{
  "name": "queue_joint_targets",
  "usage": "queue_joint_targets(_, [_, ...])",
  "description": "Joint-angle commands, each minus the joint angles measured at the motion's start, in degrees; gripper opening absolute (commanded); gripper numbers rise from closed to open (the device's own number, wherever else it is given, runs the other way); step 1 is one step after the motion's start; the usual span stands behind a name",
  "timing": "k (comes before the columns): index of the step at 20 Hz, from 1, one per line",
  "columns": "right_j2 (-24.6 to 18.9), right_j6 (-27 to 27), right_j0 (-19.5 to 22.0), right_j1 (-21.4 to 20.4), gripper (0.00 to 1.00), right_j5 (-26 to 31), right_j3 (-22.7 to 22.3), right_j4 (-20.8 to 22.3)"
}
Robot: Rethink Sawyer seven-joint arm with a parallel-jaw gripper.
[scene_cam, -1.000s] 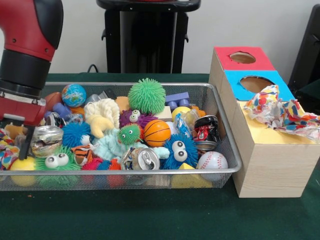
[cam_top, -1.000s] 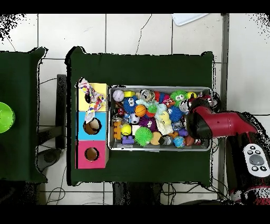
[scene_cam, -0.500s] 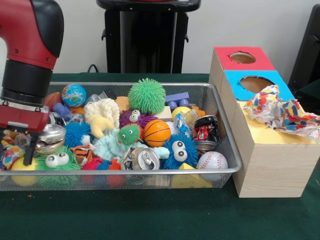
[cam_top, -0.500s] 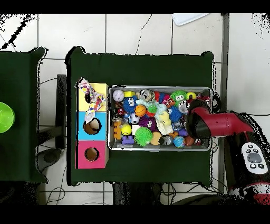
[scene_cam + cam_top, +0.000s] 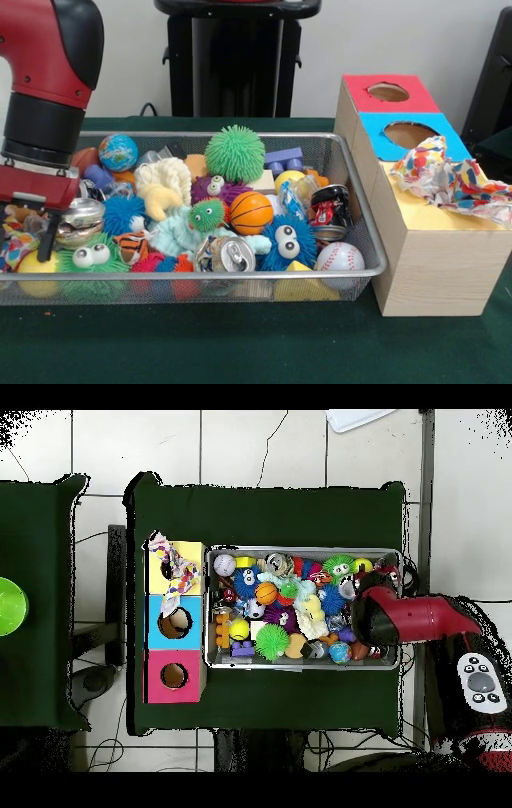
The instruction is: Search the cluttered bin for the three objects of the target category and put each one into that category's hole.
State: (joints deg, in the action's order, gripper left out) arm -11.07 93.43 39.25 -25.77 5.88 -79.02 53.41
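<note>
Polka-dot cloths (image 5: pixel 448 180) lie bunched on the box's yellow surround (image 5: pixel 432 214)

Toys crowding bin (image 5: pixel 362 240) rim to rim, leaving no bare mesh between them. Arm (image 5: pixel 48 104) hanging over bin's end farthest from box (image 5: pixel 416 256). Cloths (image 5: pixel 448 178) covering yellow top (image 5: pixel 424 214), hiding hole. Red hole (image 5: pixel 388 92) and blue hole (image 5: pixel 410 134) lying open.

toy-filled bin (image 5: pixel 364 240), dotted cloth (image 5: pixel 448 180) on box (image 5: pixel 432 256)

The green-covered table (image 5: pixel 240 344) carries the wire-mesh bin (image 5: pixel 352 276) beside the wooden box (image 5: pixel 436 268).
</note>
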Motion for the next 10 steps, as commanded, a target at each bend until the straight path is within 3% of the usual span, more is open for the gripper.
queue_joint_targets(1, [0.4,-3.8,-1.5,-0.4,1.0,9.5,-2.9,0.9])
queue_joint_targets(10, [0.8,-6.6,-0.2,-2.2,1.0,12.6,-3.8,1.6])
